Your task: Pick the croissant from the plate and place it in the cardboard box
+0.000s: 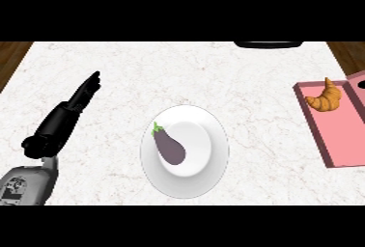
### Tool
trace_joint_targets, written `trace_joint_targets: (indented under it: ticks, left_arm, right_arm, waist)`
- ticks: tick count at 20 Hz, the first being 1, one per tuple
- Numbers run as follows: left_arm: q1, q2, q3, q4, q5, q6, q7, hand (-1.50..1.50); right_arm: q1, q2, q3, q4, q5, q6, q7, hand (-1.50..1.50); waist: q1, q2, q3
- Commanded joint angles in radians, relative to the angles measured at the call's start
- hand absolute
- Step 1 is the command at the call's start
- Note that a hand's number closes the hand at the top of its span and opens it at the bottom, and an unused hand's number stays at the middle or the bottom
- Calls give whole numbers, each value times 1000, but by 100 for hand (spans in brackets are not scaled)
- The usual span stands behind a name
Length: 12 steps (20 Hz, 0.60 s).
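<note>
The golden croissant [325, 98] lies inside the pink open box [335, 147] at the right edge, near the box's far end. On the white plate [210, 159] in the middle of the counter lies a purple eggplant [170, 145] with a green stem. My left hand [83, 94] shows at the left, fingers straight and pointing away over the counter, holding nothing. It is well apart from the plate and the box. My right hand does not show.
A dark object [269, 44] sits at the counter's far edge, right of centre. Wooden floor shows past the counter's far corners. The marble counter top [178, 72] stretches between the plate and the far edge.
</note>
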Motion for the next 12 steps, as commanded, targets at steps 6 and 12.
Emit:
trace_joint_targets:
  ticks: [6,12]
  left_arm:
    - [1,-8,2,9,-25,21,-18,0]
    - [-27,-2,27,38,-7,-9,-12,0]
  right_arm:
    - [33,90,-397,-69,-312,-323,-171,-150]
    - [224,15,-545,-139,-434,-250,-278,-150]
  waist:
    - [-18,2,1]
    - [-16,0,-2]
